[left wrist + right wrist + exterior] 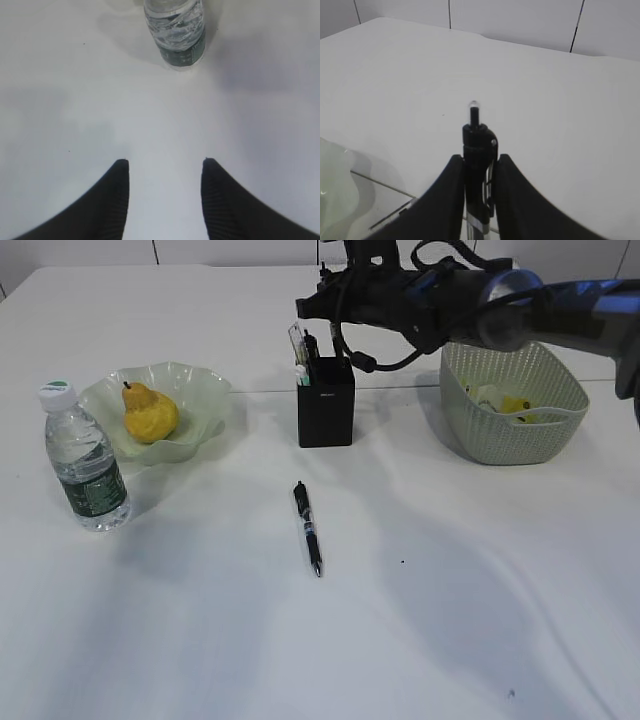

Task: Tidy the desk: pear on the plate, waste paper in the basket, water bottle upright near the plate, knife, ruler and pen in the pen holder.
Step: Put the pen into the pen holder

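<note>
Right gripper: clamped on a black pen, held upright above the pen holder, which already has the ruler standing in it.
Left gripper: jaws apart and empty, high over the desk, facing the upright water bottle.
Second pen: lying flat mid-desk, in front of the holder, well apart from both grippers; its long axis runs nearly front to back, tip toward the viewer.
Nearer arm: hard to call; the left is free, so it seems the likelier one.
Pear: on the plate.
Basket: far right, with paper inside.
</note>
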`<action>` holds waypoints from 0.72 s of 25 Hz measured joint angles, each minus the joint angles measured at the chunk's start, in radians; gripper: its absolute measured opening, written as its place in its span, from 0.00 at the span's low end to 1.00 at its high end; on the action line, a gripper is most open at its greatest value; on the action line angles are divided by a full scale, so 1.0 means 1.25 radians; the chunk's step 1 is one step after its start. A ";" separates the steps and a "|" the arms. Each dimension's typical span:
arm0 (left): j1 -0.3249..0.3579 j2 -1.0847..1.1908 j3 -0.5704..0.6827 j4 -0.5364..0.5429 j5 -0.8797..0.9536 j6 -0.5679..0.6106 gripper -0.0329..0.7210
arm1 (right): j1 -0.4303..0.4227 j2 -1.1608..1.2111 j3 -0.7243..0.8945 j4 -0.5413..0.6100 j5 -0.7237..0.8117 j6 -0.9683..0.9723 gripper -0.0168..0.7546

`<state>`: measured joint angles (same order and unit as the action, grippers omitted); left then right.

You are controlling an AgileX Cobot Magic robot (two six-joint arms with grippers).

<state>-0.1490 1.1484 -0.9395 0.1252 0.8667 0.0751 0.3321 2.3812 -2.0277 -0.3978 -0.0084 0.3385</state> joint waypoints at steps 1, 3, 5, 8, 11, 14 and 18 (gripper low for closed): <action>0.000 0.000 0.000 0.000 0.000 0.000 0.48 | 0.000 0.002 0.000 0.000 -0.003 0.000 0.25; 0.000 0.000 0.000 0.000 0.000 0.000 0.48 | 0.000 0.007 0.000 0.000 -0.016 0.000 0.25; 0.000 0.000 0.000 0.000 0.000 0.000 0.48 | 0.000 0.012 0.000 0.000 -0.024 0.000 0.25; 0.000 0.000 0.000 0.000 0.000 0.000 0.48 | 0.000 0.022 0.000 0.000 -0.029 0.000 0.25; 0.000 0.000 0.000 0.000 0.000 0.000 0.48 | 0.000 0.031 0.000 0.000 -0.030 0.003 0.25; 0.000 0.000 0.000 0.000 0.000 0.000 0.48 | 0.000 0.040 0.000 0.000 -0.030 0.007 0.25; 0.000 0.000 0.000 0.000 0.000 0.000 0.48 | 0.000 0.052 0.000 0.000 -0.030 0.016 0.25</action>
<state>-0.1490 1.1484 -0.9395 0.1252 0.8667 0.0751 0.3321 2.4465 -2.0277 -0.3978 -0.0456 0.3590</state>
